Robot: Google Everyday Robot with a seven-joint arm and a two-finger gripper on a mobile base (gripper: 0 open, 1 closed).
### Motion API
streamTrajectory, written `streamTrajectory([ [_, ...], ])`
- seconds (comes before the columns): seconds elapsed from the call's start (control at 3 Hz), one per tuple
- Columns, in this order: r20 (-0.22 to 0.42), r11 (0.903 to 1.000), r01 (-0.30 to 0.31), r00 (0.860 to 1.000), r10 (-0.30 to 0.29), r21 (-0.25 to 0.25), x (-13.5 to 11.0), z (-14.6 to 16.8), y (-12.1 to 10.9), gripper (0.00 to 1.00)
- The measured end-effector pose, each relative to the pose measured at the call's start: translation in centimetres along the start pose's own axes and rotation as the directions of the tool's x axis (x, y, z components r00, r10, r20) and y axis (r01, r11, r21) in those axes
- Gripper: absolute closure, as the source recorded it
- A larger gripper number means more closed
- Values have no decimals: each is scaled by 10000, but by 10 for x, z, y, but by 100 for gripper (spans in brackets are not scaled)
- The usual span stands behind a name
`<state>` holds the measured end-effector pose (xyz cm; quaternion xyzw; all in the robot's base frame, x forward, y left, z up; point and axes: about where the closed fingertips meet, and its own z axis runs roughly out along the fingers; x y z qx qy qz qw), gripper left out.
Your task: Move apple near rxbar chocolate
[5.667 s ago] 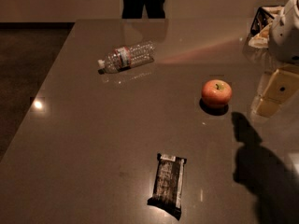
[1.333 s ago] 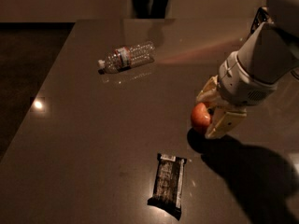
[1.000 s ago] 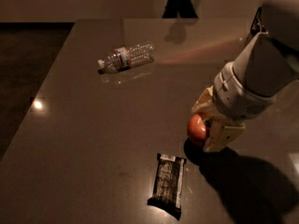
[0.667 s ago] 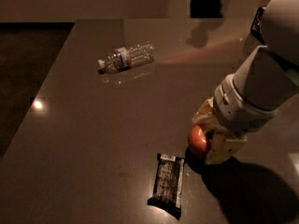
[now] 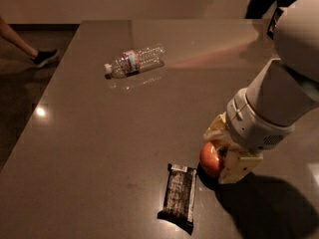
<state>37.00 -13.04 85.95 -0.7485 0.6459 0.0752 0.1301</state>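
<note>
Apple (image 5: pixel 210 159) has come down from the far right of the bench (image 5: pixel 99 138) and now sits just right of the rxbar chocolate (image 5: pixel 179 197), pinched in the hand (image 5: pixel 223 154). Probably only letting go remains.

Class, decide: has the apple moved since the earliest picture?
Yes. Held in the gripper, the apple has travelled toward the camera and leftward, ending just right of the unmoved rxbar chocolate, farther from the bottle.
</note>
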Motion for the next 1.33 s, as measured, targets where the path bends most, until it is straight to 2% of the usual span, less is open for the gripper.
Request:
streamTrajectory([
  [0.67,-24,10000,30,10000,-30,51,-2,-1,0,12],
  [1.0,-35,10000,44,10000,-44,75,-2,-2,0,0],
  [1.33,-36,10000,45,10000,-44,76,-2,-2,0,0],
])
